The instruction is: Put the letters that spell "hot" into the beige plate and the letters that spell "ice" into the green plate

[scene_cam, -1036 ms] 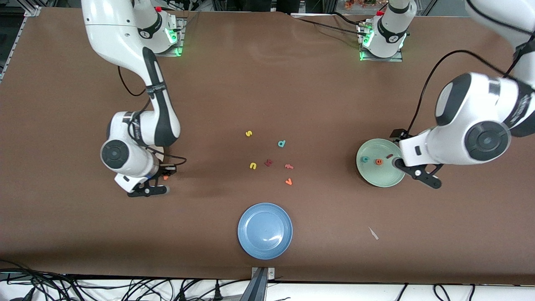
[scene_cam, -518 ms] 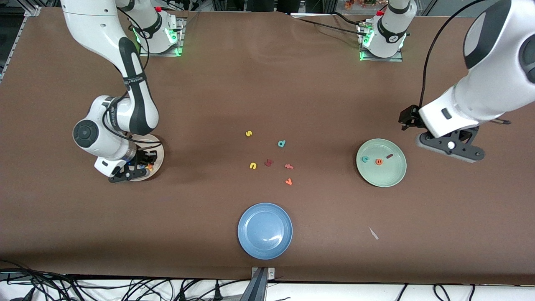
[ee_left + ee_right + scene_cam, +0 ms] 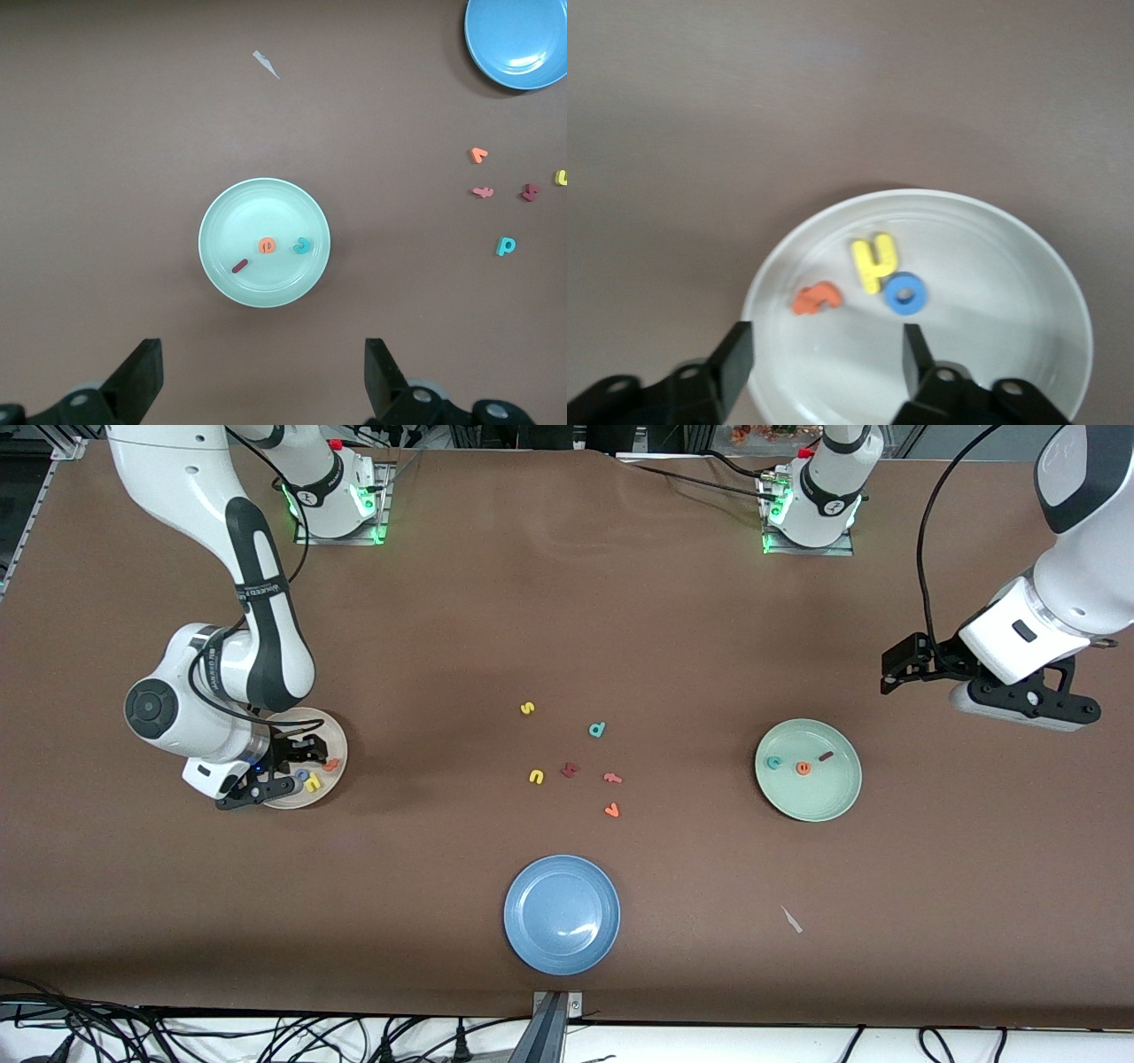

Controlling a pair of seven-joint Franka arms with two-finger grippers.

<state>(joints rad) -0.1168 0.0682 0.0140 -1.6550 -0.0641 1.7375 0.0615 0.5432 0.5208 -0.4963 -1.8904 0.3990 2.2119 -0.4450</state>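
Note:
The beige plate (image 3: 326, 737) (image 3: 992, 266) lies toward the right arm's end of the table. In it are the yellow h (image 3: 313, 781) (image 3: 873, 261), the blue o (image 3: 301, 776) (image 3: 906, 294) and the orange t (image 3: 331, 763) (image 3: 816, 299). My right gripper (image 3: 266, 786) (image 3: 828, 363) hangs open just over that plate's rim, holding nothing. The green plate (image 3: 819, 802) (image 3: 221, 274) holds the teal c (image 3: 774, 763) (image 3: 303, 245), orange e (image 3: 803, 768) (image 3: 267, 245) and dark red i (image 3: 826, 756) (image 3: 239, 266). My left gripper (image 3: 1026, 707) (image 3: 263, 381) is open and empty, raised above bare table beside the green plate.
A blue plate (image 3: 562, 912) (image 3: 518, 44) sits near the front edge. Several loose letters lie mid-table: yellow s (image 3: 527, 708), teal d (image 3: 597, 730), yellow u (image 3: 536, 777), a dark red letter (image 3: 570, 770), orange v (image 3: 611, 810). A white scrap (image 3: 791, 919) lies nearby.
My right gripper moved over the beige plate and opened, leaving the orange t in it. My left arm lifted off the green plate and drew away toward its end of the table.

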